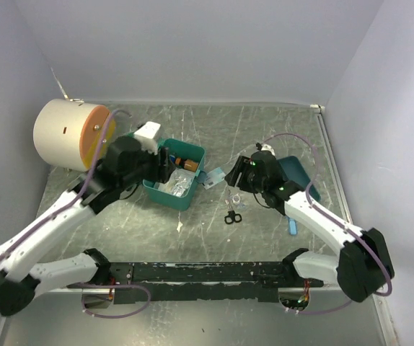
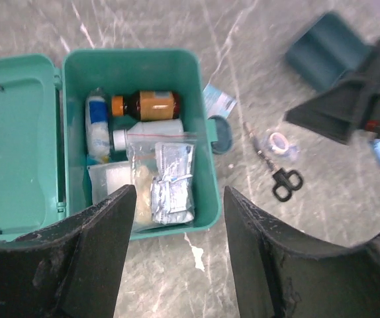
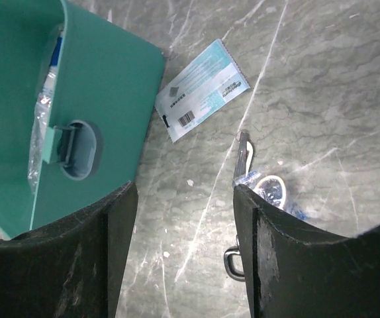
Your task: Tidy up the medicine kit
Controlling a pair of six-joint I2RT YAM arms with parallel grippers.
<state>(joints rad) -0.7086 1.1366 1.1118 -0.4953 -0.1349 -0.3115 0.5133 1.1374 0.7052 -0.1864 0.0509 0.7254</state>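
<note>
The medicine kit (image 1: 169,196) is a teal box with its lid (image 2: 14,146) swung open to the left. Inside lie a brown bottle (image 2: 147,105), a white bottle (image 2: 151,128), a blue-white tube (image 2: 97,129) and foil packets (image 2: 171,182). My left gripper (image 1: 158,164) is open and empty above the kit's near wall (image 2: 206,165); in its wrist view the gripper (image 2: 180,255) frames that wall and the foil packets. My right gripper (image 1: 234,174) is open and empty, just right of the kit's latch side (image 3: 104,86), above the table (image 3: 183,255).
A light blue packet (image 3: 203,98) lies by the kit's right wall. Black scissors (image 2: 284,180) and a wrapped tape roll (image 2: 279,142) lie right of it. A dark teal divided tray (image 1: 297,176), a small blue item (image 1: 292,225) and a cream cylinder (image 1: 66,133) stand around.
</note>
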